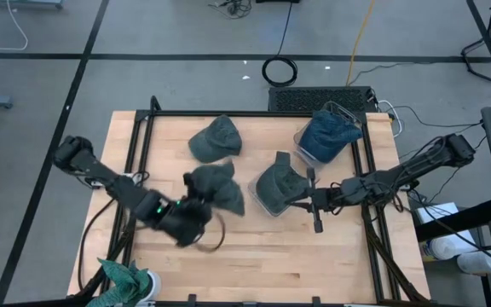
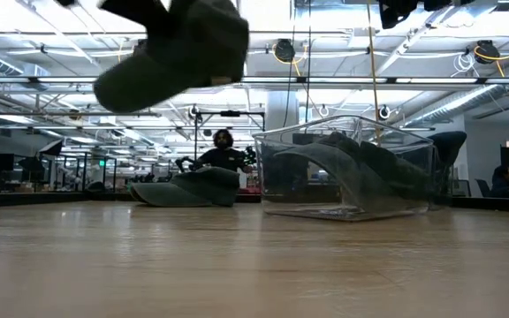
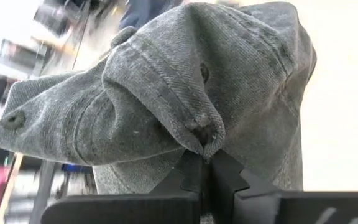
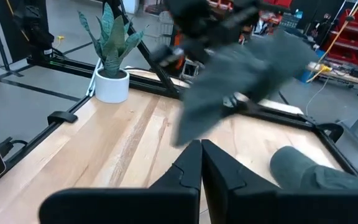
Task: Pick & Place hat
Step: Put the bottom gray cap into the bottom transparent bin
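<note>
Left tool (image 3: 205,163) pinching a grey hat (image 1: 216,186), lifted off the desk (image 1: 271,256), hanging left of center. Right tool (image 4: 201,155) pressed together, empty, high above a clear bin (image 1: 267,203) holding another grey hat (image 1: 280,181). Third grey hat (image 1: 216,138) behind; blue hat (image 1: 326,136) in far bin (image 1: 300,148).

Right gripper (image 4: 201,163) had its fingers pressed together over the wooden table (image 4: 123,143). Ahead, a grey hat (image 4: 241,81) hung off the table under the other arm's gripper (image 4: 197,22). Another grey hat (image 4: 309,171) lay nearby; a potted plant (image 4: 112,65) stood at the table's corner.
</note>
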Tool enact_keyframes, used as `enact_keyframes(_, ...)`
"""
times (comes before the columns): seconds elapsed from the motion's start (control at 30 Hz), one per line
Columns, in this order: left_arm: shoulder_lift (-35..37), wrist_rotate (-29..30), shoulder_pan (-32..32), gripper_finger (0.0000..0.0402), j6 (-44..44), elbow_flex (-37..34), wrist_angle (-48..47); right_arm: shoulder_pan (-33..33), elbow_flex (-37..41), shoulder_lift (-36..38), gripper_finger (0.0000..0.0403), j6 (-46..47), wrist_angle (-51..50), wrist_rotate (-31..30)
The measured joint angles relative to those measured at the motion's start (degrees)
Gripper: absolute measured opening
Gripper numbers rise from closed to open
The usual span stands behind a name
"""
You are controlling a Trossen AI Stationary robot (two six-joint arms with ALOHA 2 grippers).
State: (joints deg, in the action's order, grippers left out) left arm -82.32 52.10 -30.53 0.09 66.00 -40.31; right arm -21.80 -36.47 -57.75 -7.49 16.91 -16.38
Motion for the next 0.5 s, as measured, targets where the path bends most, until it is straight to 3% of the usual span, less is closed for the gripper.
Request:
enact_keyframes(0.23, -0.04, 4.60, -10.24, 0.0005, 3.41, 0.00, 6.14, 0.02, 0.00, -4.31, 0.0000, 0.55, 1.56, 0.13)
enact_keyframes(0.37, -1.22, 5.40, -12.62, 0.0006, 8.72, 0.02, 7.73, 0.27, 0.00, -8.99, 0.0000, 3.33, 10.62, -0.07)
enact_keyframes(0.5, -4.48, 10.24, -13.01, 0.0014, 13.51, 0.02, 7.52, 2.28, -0.02, -14.55, 0.0023, 7.21, 21.23, 0.45)
